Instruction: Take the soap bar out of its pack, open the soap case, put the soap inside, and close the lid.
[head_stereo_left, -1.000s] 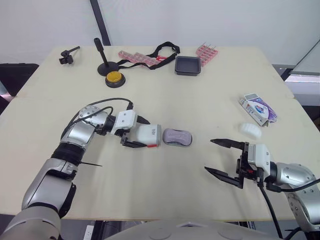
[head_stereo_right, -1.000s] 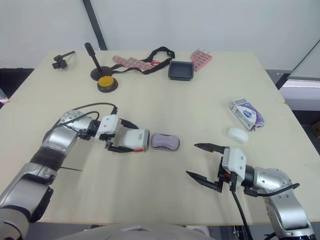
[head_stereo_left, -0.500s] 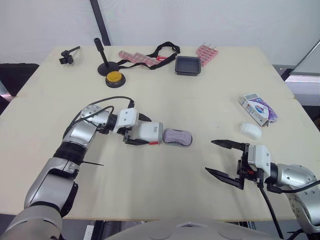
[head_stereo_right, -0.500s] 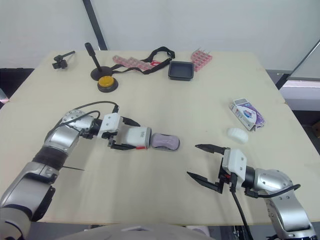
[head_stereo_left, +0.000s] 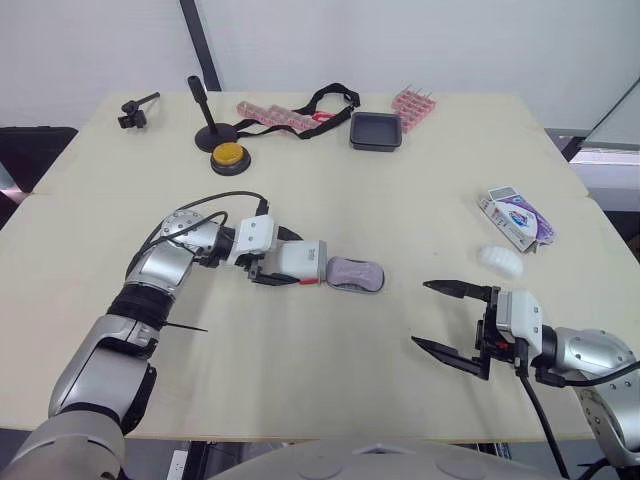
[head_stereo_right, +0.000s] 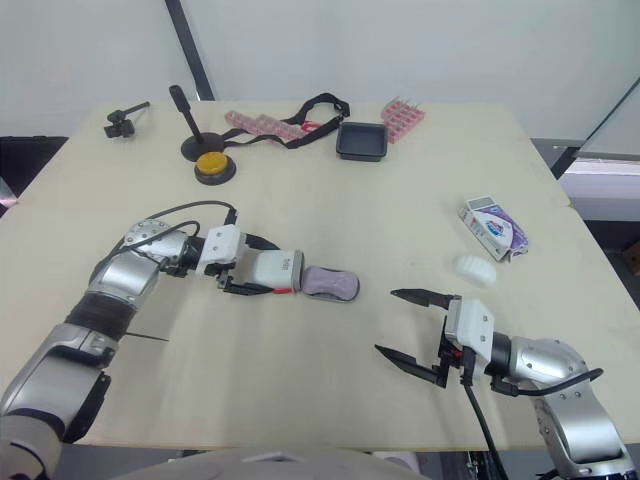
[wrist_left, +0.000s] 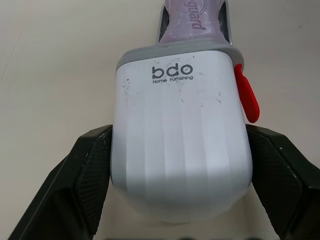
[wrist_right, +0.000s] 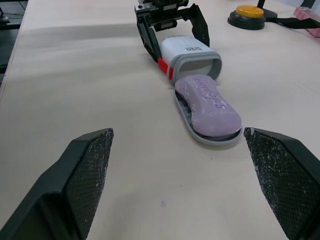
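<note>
Squarely, the left gripper (head_stereo_left: 272, 263) clamps the white case lid (head_stereo_left: 303, 261) between both fingers. The purple soap (head_stereo_left: 355, 271) lies on the grey tray (wrist_right: 215, 141) at the lid's 3 o'clock. The right gripper (head_stereo_left: 420, 314) gapes wide, empty, at the soap's 4 o'clock.

The soap (head_stereo_left: 355, 272) lies in its tray (wrist_right: 215, 142) at the table's middle, the case lid (head_stereo_left: 300, 262) against its left end; the pack (head_stereo_left: 516, 218) lies well to the right, a dish (head_stereo_left: 376, 131) far behind

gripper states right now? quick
Left gripper: closed on the white soap case lid.
Right gripper: open, holding nothing.
</note>
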